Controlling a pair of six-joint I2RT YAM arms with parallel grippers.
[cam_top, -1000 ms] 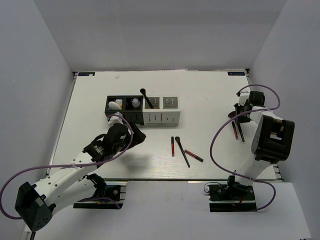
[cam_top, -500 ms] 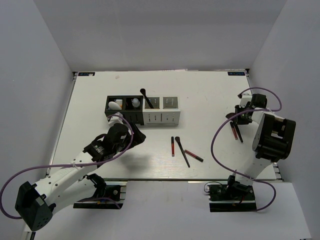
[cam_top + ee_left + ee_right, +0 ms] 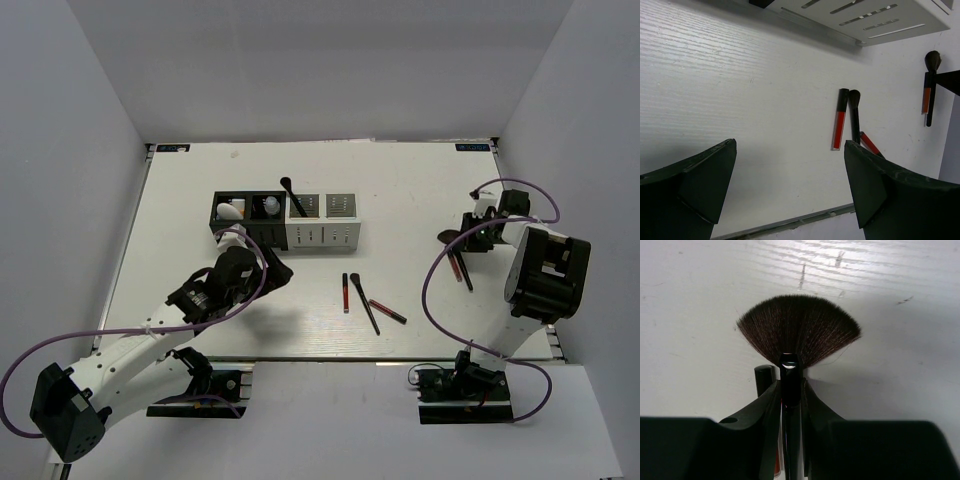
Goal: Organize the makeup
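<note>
My right gripper [image 3: 472,232] [image 3: 790,387] is shut on a black fan brush [image 3: 799,332], whose handle [image 3: 463,270] trails toward me at the right of the table. A thin red stick [image 3: 455,265] lies against it, its black cap [image 3: 764,376] just outside my left finger. My left gripper [image 3: 283,272] [image 3: 790,145] is open and empty above the table in front of the boxes. A red stick [image 3: 345,292] [image 3: 839,120], a black brush [image 3: 368,312] [image 3: 855,112] and another red stick [image 3: 387,311] [image 3: 869,143] lie mid-table. No orange tube shows.
A black compartment box [image 3: 222,224] holds a white oval [image 3: 230,210], a small clear bottle [image 3: 270,206] and a leaning black brush [image 3: 293,197]. A white slotted box [image 3: 325,236] [image 3: 865,20] adjoins it on the right. The table's near edge [image 3: 790,225] lies below my left gripper.
My right gripper has moved left with the fan brush, and the red stick beside it has shifted left too. The left arm has not moved.
</note>
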